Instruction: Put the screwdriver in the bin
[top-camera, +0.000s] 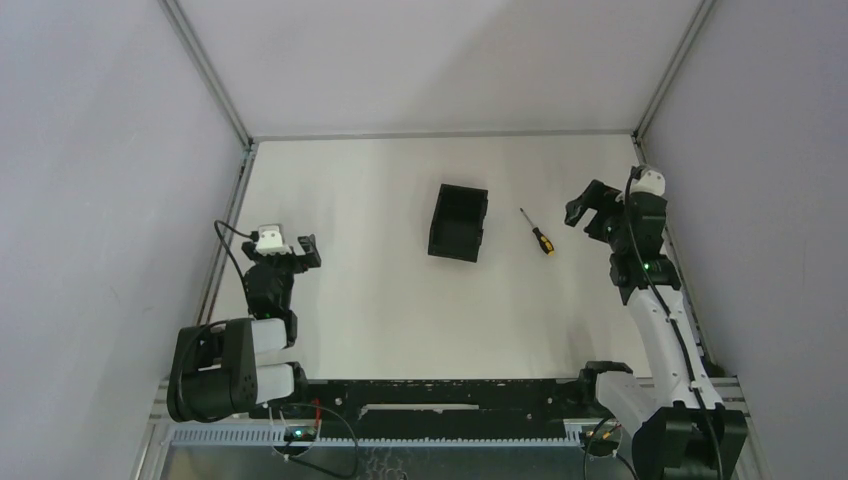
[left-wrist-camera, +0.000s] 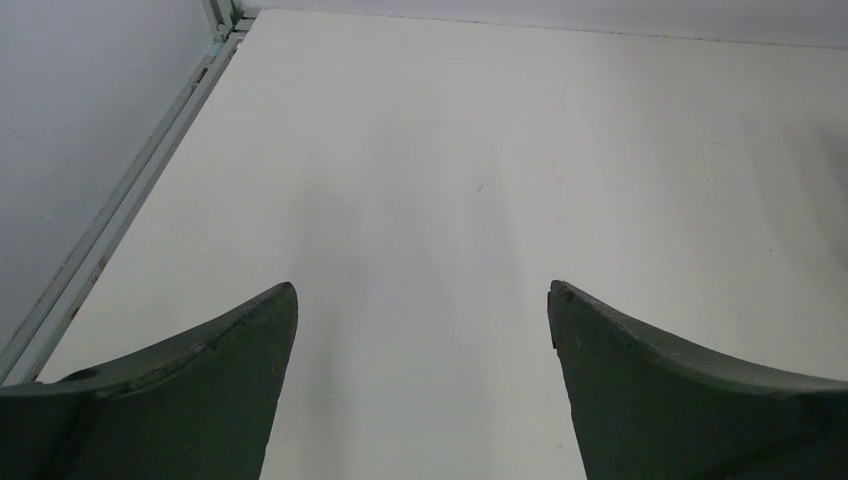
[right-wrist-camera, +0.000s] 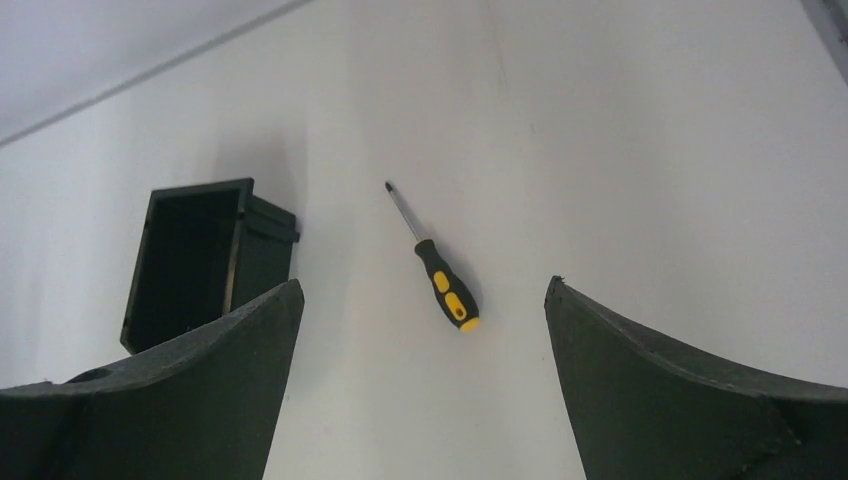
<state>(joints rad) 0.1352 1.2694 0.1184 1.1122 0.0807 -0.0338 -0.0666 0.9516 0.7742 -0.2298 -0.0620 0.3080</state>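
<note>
Screwdriver (top-camera: 536, 232) lay flat on the white surface (top-camera: 380, 300), just right of the bin (top-camera: 458, 248), a clear gap between them. Thin dark shaft, yellow-and-black handle. Tip pointed far-left, handle end near-right, so it sat at a diagonal. Somewhat shorter than the bin. Bin was black, rectangular, standing upright with open side up, long axis roughly near-to-far with a slight skew, around mid-surface.

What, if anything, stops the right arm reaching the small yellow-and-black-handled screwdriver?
Likely nothing, so yes: the screwdriver lies alone on bare white table just beside the open right hand, and the black plastic bin sits on its far side, off the path.
</note>
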